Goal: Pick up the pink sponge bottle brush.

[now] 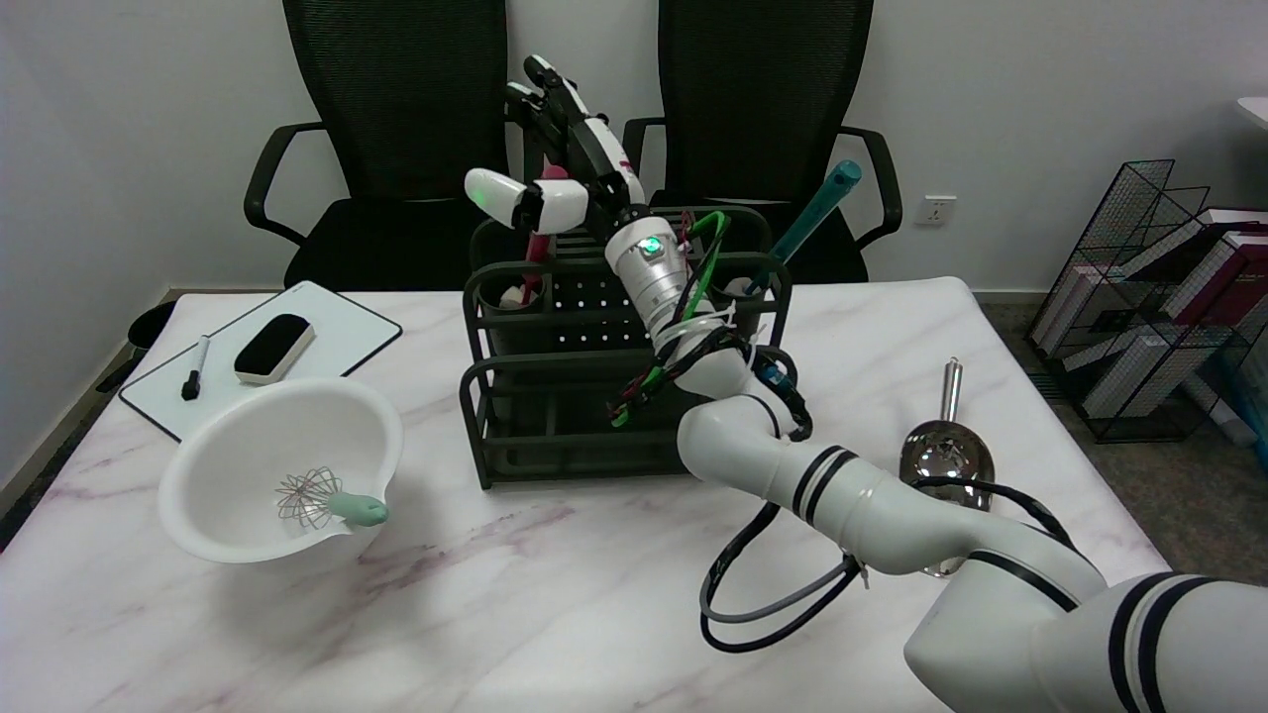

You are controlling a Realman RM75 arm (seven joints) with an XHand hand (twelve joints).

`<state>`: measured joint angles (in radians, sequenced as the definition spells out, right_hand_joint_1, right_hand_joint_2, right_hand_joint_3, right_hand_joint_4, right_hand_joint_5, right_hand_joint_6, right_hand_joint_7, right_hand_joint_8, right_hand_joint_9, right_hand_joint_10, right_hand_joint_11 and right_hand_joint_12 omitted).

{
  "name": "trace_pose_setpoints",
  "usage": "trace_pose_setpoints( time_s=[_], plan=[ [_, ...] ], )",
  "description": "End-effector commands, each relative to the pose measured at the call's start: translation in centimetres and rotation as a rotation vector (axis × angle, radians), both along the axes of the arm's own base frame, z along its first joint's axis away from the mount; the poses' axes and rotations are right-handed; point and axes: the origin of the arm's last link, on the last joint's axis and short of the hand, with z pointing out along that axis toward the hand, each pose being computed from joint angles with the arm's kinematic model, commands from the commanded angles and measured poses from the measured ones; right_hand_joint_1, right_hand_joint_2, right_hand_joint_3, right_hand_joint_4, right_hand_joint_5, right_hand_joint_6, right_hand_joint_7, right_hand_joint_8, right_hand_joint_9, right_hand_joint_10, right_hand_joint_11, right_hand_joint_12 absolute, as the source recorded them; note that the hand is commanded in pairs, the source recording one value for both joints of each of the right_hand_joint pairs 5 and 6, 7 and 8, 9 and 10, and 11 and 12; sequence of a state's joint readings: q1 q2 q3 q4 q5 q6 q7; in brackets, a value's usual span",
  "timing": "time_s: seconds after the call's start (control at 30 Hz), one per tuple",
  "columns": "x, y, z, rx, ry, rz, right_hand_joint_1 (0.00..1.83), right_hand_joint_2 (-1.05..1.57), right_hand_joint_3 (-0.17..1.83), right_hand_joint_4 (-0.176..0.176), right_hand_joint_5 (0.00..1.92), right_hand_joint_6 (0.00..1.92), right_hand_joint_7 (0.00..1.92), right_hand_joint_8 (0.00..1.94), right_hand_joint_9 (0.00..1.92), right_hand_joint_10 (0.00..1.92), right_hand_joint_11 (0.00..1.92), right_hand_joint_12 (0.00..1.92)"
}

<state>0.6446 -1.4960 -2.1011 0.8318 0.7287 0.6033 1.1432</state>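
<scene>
A dark green rack (555,396) and white bowl (228,475) sit on pink-veined white marble table (555,594); the brush handle (540,243) is pink.

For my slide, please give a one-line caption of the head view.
Right hand reaching over the dark rack toward the pink brush handle.

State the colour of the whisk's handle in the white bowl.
Pale mint green; the whisk lies in the white bowl, head view.
</scene>
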Motion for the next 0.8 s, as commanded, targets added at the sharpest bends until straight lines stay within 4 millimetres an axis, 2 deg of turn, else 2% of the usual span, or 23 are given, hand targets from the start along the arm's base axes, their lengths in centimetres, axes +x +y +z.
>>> trace_pose_setpoints(
  time_s=[0.03, 0.17, 0.33, 0.8],
  plan=[
    [0.0, -0.3, -0.3, 0.016, -0.147, -0.062, 1.15, -0.02, 1.11, 0.000, 0.00, 0.00, 0.17, 0.17, 0.14, 0.14, 0.00, 0.00],
    [-1.4, 0.3, 0.0, 0.008, -0.221, -0.106, 1.14, 0.03, 1.15, 0.000, 0.00, 0.00, 0.08, 0.08, 0.10, 0.10, 0.00, 0.00],
    [-2.1, 0.6, 0.2, 0.003, -0.229, -0.122, 1.12, 0.09, 1.18, 0.000, 0.00, 0.00, 0.05, 0.05, 0.08, 0.08, 0.00, 0.00],
    [-1.6, 0.9, -0.6, 0.029, -0.246, -0.114, 1.10, 0.22, 1.20, 0.000, 0.00, 0.00, 0.02, 0.02, 0.07, 0.07, 0.00, 0.00]
  ],
)
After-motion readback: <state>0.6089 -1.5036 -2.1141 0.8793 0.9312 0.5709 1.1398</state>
